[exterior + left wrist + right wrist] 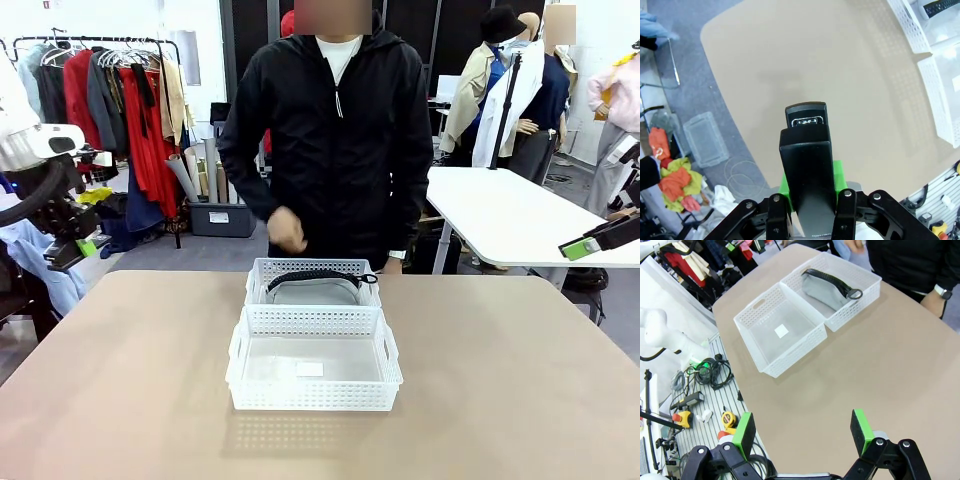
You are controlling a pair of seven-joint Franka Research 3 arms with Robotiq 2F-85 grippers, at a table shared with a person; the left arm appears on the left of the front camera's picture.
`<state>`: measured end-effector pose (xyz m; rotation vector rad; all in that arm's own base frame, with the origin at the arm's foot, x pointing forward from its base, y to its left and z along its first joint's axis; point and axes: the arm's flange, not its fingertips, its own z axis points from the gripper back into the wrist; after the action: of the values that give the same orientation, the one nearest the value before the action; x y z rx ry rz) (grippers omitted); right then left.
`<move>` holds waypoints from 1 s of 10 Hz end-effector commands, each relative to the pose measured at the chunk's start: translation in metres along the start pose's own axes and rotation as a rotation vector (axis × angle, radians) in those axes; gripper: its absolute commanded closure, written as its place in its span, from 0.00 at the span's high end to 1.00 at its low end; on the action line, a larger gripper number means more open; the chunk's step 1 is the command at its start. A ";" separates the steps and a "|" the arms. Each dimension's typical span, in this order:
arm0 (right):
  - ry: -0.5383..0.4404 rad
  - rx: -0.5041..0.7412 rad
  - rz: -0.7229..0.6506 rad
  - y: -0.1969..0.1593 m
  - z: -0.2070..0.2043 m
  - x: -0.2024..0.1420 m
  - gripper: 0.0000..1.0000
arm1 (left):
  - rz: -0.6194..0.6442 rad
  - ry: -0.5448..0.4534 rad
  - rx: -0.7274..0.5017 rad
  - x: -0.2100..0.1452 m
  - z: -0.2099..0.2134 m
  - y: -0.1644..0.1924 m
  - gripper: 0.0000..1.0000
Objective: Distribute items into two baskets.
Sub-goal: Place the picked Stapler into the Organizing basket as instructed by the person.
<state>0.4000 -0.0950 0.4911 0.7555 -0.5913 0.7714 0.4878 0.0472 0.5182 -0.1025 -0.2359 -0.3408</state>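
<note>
On the table (120, 380), two white baskets sit end to end, touching. Far basket (312, 281): holds the grey pouch (316, 288). Near basket (313, 358): larger, bearing a small white label (310, 369). Left gripper (812, 192): raised over the table's corner, clamped on the black stapler (806, 155). Right gripper (802, 429): jaws spread wide, nothing between them. Person's hand (287, 230): raised behind the far basket.
</note>
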 end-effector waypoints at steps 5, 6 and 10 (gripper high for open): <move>-0.005 0.003 0.005 0.001 0.000 0.001 1.00 | -0.003 -0.006 0.007 0.001 0.004 0.002 0.00; -0.005 0.003 0.005 0.001 0.000 0.001 1.00 | -0.003 -0.006 0.007 0.001 0.004 0.002 0.00; -0.005 0.003 0.005 0.001 0.000 0.001 1.00 | -0.003 -0.006 0.007 0.001 0.004 0.002 0.00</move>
<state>0.4000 -0.0950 0.4911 0.7555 -0.5913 0.7714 0.4878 0.0471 0.5183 -0.1026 -0.2360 -0.3410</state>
